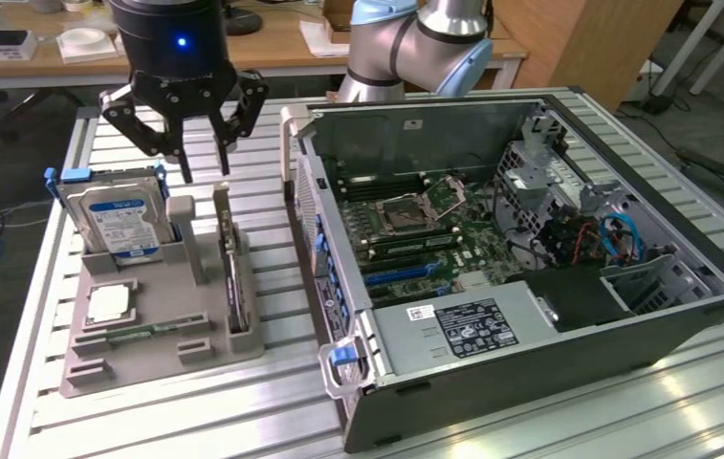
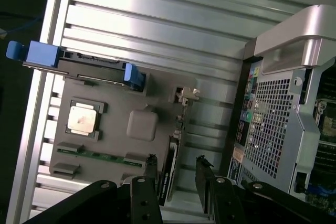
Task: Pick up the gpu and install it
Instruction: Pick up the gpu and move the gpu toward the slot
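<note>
The gpu [image 1: 229, 260] stands on edge in a slot of the grey holder [image 1: 144, 359] at the exterior view's left, its silver bracket end toward the back. My gripper [image 1: 206, 172] hangs open a little above the card's back end, touching nothing. In the wrist view the gpu [image 2: 172, 156] shows edge-on, and the gripper [image 2: 176, 160] has one dark finger on each side of the card's line. The open computer case [image 1: 528, 239] lies at the exterior view's right, with the motherboard [image 1: 426, 239] and its blue slots exposed.
The holder [image 2: 142, 125] also carries a silver hard drive [image 1: 113, 222] with a blue label, a CPU [image 1: 109, 304] and a RAM stick [image 1: 144, 333]. The case's tall side wall [image 1: 304, 191] stands close beside the holder. Desks and the arm's base lie behind the slatted table.
</note>
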